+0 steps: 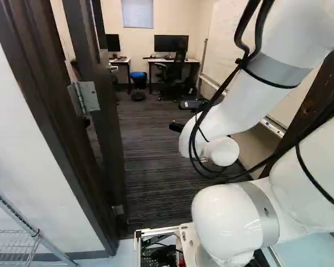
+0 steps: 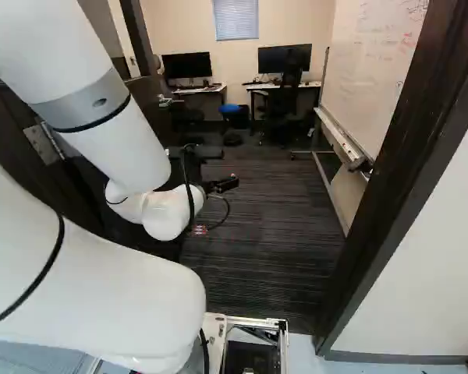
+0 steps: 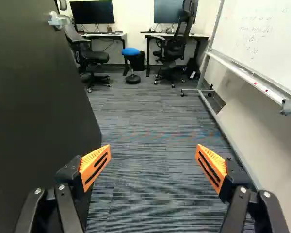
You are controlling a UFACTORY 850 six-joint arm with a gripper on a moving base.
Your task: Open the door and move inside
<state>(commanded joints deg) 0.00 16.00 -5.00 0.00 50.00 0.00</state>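
Here we are at the doorway, and the dark brown door (image 1: pixel 108 130) stands open, swung into the room on our left, its silver metal hinge (image 1: pixel 86 97) showing at the near side and its silver handle (image 3: pixel 58 20) out toward the far edge. Our white jointed arm (image 2: pixel 113 144) reaches ahead through the opening, black cables (image 1: pixel 227 80) strapped along it, and there's our black end effector (image 2: pixel 221 185) out in front, its two fingers spread wide apart, orange pads (image 3: pixel 95 166) facing each other with nothing gripped between them! One finger is beside the door's face; whether they touch, we can't tell. Dark striped carpet (image 3: pixel 150 145) runs between and beyond the fingers.

Down at the near end, the silver-framed moving base (image 2: pixel 257 322) is at the threshold, with pale blue floor (image 2: pixel 303 354) showing beside it. On the near left we have a silver wire shelf (image 1: pixel 14 245) against the white wall (image 1: pixel 22 150), and on the right the dark brown door frame (image 2: pixel 405 187) rises.

Further in on the right, a big whiteboard (image 3: pixel 266 43) with writing on it stands in a silver frame, along the wall. At the far end, two white-topped surfaces (image 3: pixel 104 35) carry black monitors (image 3: pixel 92 12), with a black office chair (image 3: pixel 173 47) at the right one, a round blue-seated stool (image 3: pixel 131 51) between them, and a white-blinded window (image 2: pixel 235 19) above!
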